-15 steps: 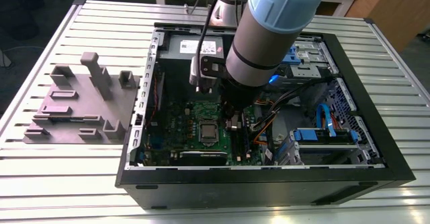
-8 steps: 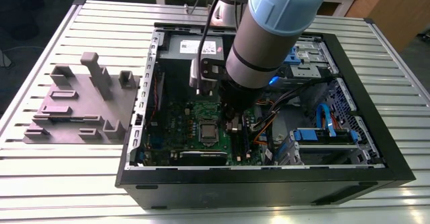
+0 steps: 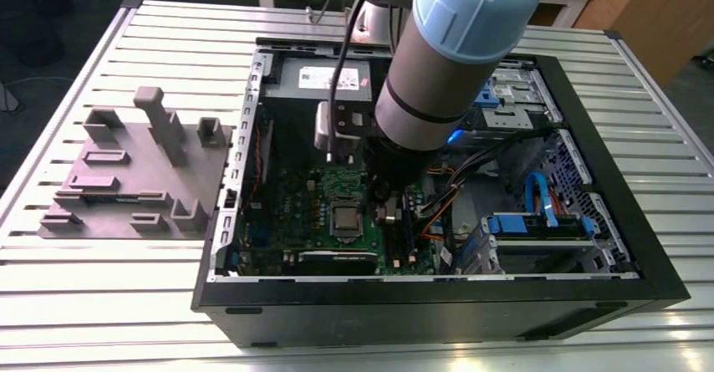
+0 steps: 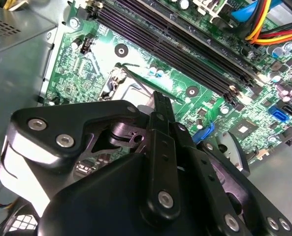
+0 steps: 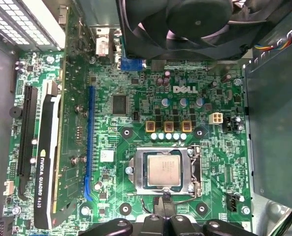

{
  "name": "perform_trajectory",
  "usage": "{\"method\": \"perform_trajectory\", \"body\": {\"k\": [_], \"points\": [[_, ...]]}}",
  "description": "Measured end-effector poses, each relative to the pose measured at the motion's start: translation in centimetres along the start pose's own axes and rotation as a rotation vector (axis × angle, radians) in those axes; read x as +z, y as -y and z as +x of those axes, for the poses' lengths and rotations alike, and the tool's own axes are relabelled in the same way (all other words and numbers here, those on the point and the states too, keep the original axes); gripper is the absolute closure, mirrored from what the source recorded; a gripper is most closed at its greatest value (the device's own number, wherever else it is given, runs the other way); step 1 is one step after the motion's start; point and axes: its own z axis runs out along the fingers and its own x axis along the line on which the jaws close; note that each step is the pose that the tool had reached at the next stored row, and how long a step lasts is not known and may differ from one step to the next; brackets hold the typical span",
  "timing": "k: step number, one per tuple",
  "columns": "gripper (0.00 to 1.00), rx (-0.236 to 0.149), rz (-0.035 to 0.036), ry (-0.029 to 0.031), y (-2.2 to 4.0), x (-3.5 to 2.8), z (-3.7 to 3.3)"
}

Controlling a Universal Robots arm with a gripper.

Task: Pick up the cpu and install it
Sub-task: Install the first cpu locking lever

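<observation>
The cpu (image 5: 163, 169), a small square chip with a silver-grey top, lies flat in its socket on the green motherboard (image 5: 136, 98), framed by the metal socket bracket (image 5: 195, 169). In the exterior view the cpu (image 3: 346, 219) shows just to the left of the arm's wrist. My gripper (image 5: 165, 197) hangs low over the board at the socket's edge, beside the chip and apart from it. In the second wrist view the gripper (image 4: 161, 101) has its thin black fingers pressed together, shut, with nothing between them.
The open computer case (image 3: 446, 305) lies on a slatted metal table. A black graphics card (image 5: 49, 162) stands beside the socket, a black fan (image 5: 185, 24) above it, RAM slots (image 4: 185, 44) on the other side. A grey fixture block (image 3: 134, 171) sits outside the case.
</observation>
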Motion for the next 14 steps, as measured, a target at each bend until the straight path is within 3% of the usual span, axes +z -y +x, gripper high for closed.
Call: {"method": "perform_trajectory", "body": {"k": [10, 14], "points": [[0.89, -0.011, -0.0032, -0.0023, 0.12, 0.6, 0.12], [0.89, -0.033, -0.0059, -0.0053, 0.14, 0.8, 0.19]]}}
